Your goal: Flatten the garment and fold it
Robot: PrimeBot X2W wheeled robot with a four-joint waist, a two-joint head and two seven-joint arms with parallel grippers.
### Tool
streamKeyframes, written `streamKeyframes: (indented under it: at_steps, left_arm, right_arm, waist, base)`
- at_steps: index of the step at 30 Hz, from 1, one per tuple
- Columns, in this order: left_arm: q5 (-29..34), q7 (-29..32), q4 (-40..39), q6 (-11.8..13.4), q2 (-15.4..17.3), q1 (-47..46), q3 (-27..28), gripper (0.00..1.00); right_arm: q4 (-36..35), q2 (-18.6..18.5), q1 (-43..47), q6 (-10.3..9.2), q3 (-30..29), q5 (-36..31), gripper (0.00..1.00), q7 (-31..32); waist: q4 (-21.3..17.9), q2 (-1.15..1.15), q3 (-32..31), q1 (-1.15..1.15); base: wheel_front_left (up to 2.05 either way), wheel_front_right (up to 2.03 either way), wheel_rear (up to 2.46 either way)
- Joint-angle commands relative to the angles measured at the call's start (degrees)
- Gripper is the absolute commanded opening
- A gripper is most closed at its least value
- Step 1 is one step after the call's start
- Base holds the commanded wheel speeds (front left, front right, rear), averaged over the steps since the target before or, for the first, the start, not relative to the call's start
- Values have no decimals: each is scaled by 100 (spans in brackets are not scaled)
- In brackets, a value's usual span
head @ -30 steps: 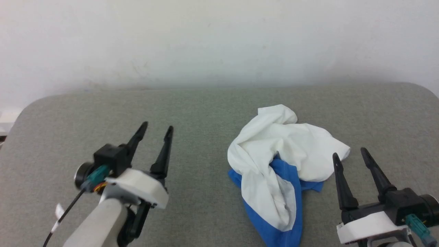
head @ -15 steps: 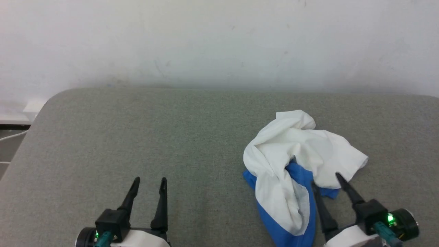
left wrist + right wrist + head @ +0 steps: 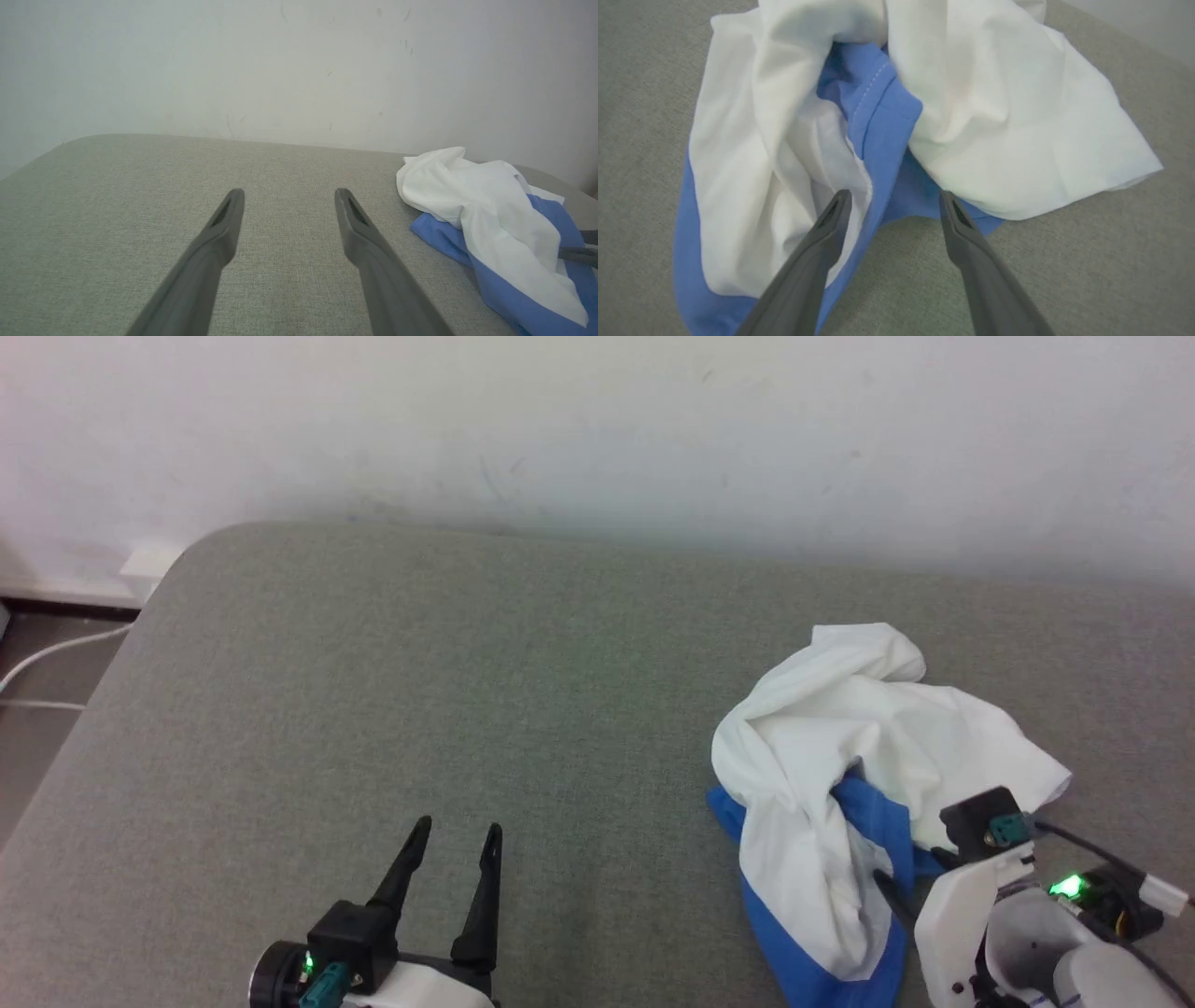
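Head view: the left tool (image 3: 458, 825) is hovering spread above the worktop (image 3: 373, 691); the garment (image 3: 868, 737) is lying crumpled at right. The right tool (image 3: 894, 194), also spread, has been advancing and is now straddling a blue fold, apparently preparing a first grasp.

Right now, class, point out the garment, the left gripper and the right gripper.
garment (image 3: 840, 737), head view, white crumpled body.
left gripper (image 3: 459, 823), head view, between its fingertips.
right gripper (image 3: 894, 192), right wrist view, between its fingertips.
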Motion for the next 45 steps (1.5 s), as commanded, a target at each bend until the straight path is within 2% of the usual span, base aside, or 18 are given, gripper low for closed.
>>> streamKeyframes:
  at_steps: [1,5,6,7,8,13,18,24,27,28,29,33,39,41,45]
  left_arm:
    - [44,-28,31,-38,-37,-81,31,100]
    - [179,-28,103,-167,-183,-159,80,100]
    - [207,-28,119,-192,-215,-173,96,100]
    - [233,-28,135,-215,-243,-183,113,100]
    - [258,-28,149,-235,-269,-192,130,100]
    - [362,-28,197,-326,-354,-199,224,100]
    - [444,-28,203,-405,-387,-148,356,100]
    - [519,-28,213,-494,-430,-152,432,100]
    - [537,-28,243,-530,-458,-173,414,100]
    - [549,-28,266,-547,-466,-193,389,100]
    - [557,-28,293,-566,-473,-217,358,100]
    - [584,-28,406,-627,-494,-328,243,100]
    - [313,-19,699,-765,-521,-544,-140,100]
    - [140,137,796,-806,-527,-729,-363,100]
    - [-228,824,929,-829,-533,-1292,-811,100]
  right_arm:
    - [25,-42,-105,-12,32,18,100,69]
    - [206,-163,-344,-12,157,147,100,446]
    - [264,-201,-377,-12,195,138,90,500]
    - [317,-231,-393,-12,227,139,18,531]
    - [356,-246,-399,-12,235,150,0,533]
    - [414,-212,-269,-12,-26,208,0,333]
    - [1,-27,131,-12,-678,296,0,197]
    - [-711,350,1010,-12,-1495,288,0,564]
    - [-855,598,1396,-12,-1551,319,0,806]
    - [-877,640,1467,-12,-1514,299,4,823]
    - [-904,665,1495,-12,-1472,258,100,773]
    - [-1109,768,1291,-12,-1375,201,100,195]
    - [-1673,661,831,-12,-1414,117,100,-1037]
    - [-1802,658,769,-12,-1498,38,100,-1288]
    - [-1968,764,653,-12,-1759,-189,100,-1695]
  waist:
    - [158,-1,168,0]
    - [275,-1,306,0]
    - [289,-1,321,0]
    - [297,-1,332,0]
    - [297,-1,337,0]
    - [133,-1,262,0]
    - [-223,-1,150,0]
    - [-701,-1,104,0]
    - [-925,-1,112,0]
    - [-981,-1,118,0]
    - [-1035,-1,125,0]
    - [-1221,-1,123,0]
    - [-1433,-1,113,0]
    - [-1506,-1,133,0]
    - [-1703,-1,275,0]
  base:
    - [0,0,0]
    - [0,0,0]
    - [0,0,0]
    - [0,0,0]
    - [0,0,0]
    - [0,0,0]
    - [0,0,0]
    - [0,0,0]
    - [0,0,0]
    - [0,0,0]
    - [0,0,0]
    - [0,0,0]
    - [0,0,0]
    - [0,0,0]
    - [0,0,0]
